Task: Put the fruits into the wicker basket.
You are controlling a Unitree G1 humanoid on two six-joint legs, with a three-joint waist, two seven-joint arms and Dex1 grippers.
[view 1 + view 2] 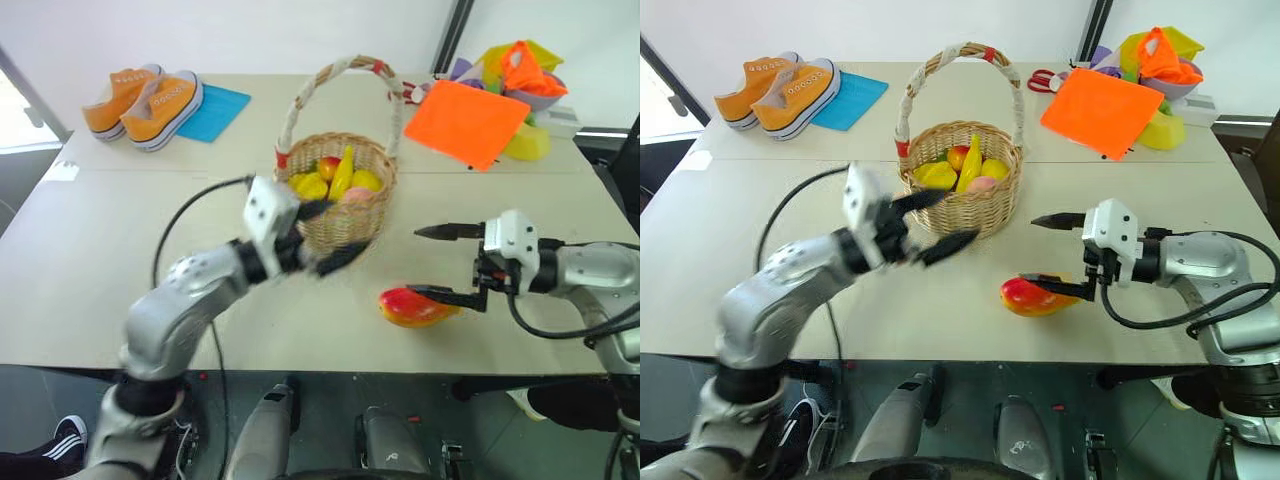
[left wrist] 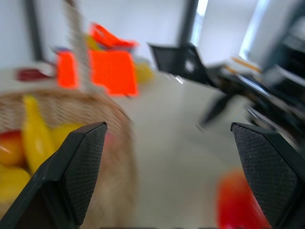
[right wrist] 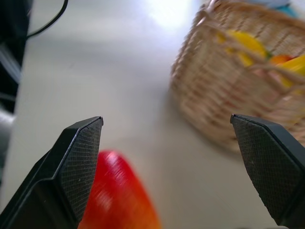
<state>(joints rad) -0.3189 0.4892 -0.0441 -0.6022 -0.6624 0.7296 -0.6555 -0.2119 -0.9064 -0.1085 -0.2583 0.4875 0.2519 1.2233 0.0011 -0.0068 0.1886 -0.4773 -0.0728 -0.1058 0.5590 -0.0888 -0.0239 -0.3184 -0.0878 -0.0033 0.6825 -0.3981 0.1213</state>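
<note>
The wicker basket point(image 1: 345, 222) stands mid-table with its tall wrapped handle point(image 1: 340, 72) arching over it. Inside it lie the yellow banana point(image 1: 343, 172), a pink peach point(image 1: 356, 196) and other yellow and red fruits. The red-and-yellow mango point(image 1: 415, 308) lies on the table in front of the basket, to its right. My left gripper point(image 1: 340, 232) hangs open just before the basket's front wall, holding nothing. Open too, my right gripper point(image 1: 418, 262) points left, its lower finger over the mango's right end. In the right wrist view the mango point(image 3: 116, 195) sits below the open fingers.
Orange sneakers point(image 1: 145, 100) and a blue mat point(image 1: 215, 112) lie at the back left. An orange cloth point(image 1: 465, 122) and a heap of coloured items point(image 1: 520, 70) fill the back right. A black cable point(image 1: 185, 215) loops over my left arm. The table's front edge runs just below the mango.
</note>
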